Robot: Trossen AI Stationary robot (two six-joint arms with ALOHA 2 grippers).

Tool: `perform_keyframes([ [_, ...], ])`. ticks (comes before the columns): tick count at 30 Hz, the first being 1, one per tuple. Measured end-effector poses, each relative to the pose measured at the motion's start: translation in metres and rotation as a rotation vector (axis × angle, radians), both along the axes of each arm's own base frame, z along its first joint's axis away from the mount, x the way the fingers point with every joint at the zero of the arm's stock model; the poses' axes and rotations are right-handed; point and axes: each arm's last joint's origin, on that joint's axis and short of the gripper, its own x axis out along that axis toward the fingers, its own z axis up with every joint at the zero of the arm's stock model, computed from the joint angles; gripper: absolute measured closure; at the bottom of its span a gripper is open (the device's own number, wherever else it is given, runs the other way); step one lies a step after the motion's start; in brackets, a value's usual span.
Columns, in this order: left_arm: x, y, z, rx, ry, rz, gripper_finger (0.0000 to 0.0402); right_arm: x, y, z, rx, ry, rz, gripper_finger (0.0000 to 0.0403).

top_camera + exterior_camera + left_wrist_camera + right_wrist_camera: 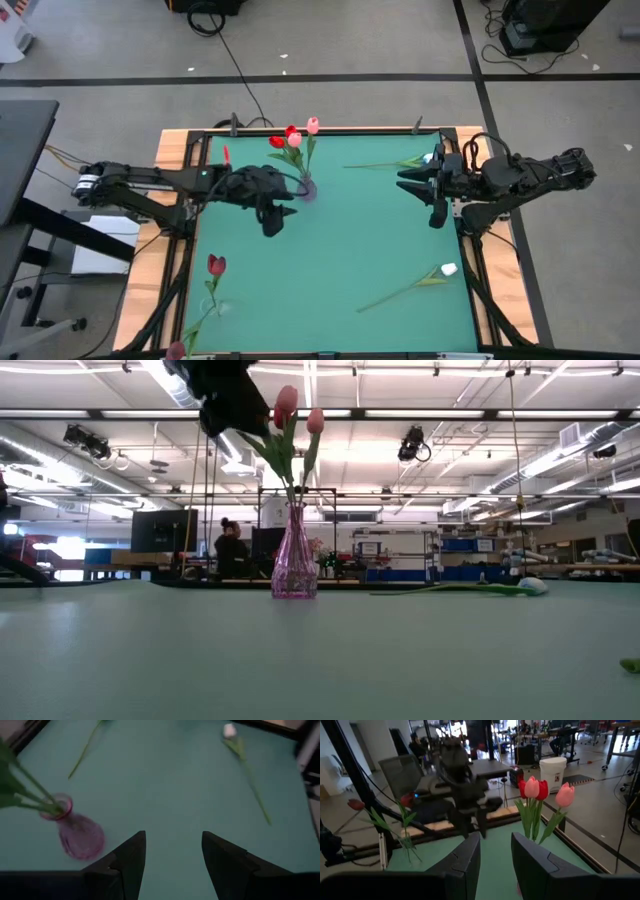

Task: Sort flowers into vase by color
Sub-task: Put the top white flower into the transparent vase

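Note:
A purple glass vase (306,188) stands at the table's far middle and holds red and pink tulips (293,137); it also shows in the low view (294,565). A white tulip (447,269) lies flat near the right edge, its stem pointing mostly left and slightly toward the near edge. Another flower (385,164) lies flat at the far right. My left gripper (272,218) is open, raised above the mat just beside the purple vase (76,834) on its near-left side. My right gripper (432,190) is open at the right edge, pointing toward the vase and its tulips (535,787).
A clear vase (213,305) with a dark red tulip (216,265) stands at the near left; a further flower head (176,349) shows at the near-left edge. The wooden table frame (165,150) surrounds the green mat. The mat's middle is bare.

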Motion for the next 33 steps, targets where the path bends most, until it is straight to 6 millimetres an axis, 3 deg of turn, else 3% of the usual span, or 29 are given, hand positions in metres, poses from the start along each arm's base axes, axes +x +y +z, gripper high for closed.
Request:
perform_keyframes([
  [6, 0.003, 0.009, -0.017, -0.053, 0.125, 0.081, 0.0202, 0.008, 0.002, 0.023, 0.217, -0.273, -0.008, 0.0284],
  [8, 0.001, 0.01, -0.023, -0.068, 0.191, 0.1, 0.0202, 0.01, 0.0, 0.028, 0.198, -0.332, -0.04, 0.0284],
  [13, -0.005, 0.011, -0.03, -0.087, 0.285, 0.128, 0.0202, 0.029, -0.015, 0.022, 0.241, -0.358, -0.377, 0.0284],
  [18, -0.006, 0.017, -0.031, -0.077, 0.29, 0.136, 0.0202, 0.066, -0.043, -0.009, 0.416, -0.313, -0.633, 0.0284],
  [24, -0.01, 0.042, -0.032, -0.129, 0.309, 0.176, 0.0208, 0.102, -0.092, -0.067, 0.821, -0.278, -0.894, 0.0284],
  [29, -0.019, 0.063, -0.034, -0.189, 0.342, 0.192, 0.0225, 0.109, -0.135, -0.127, 1.174, -0.101, -1.169, 0.0284],
  [33, -0.02, 0.068, -0.034, -0.149, 0.347, 0.155, 0.0229, 0.103, -0.162, -0.165, 1.325, 0.117, -1.353, 0.0284],
])
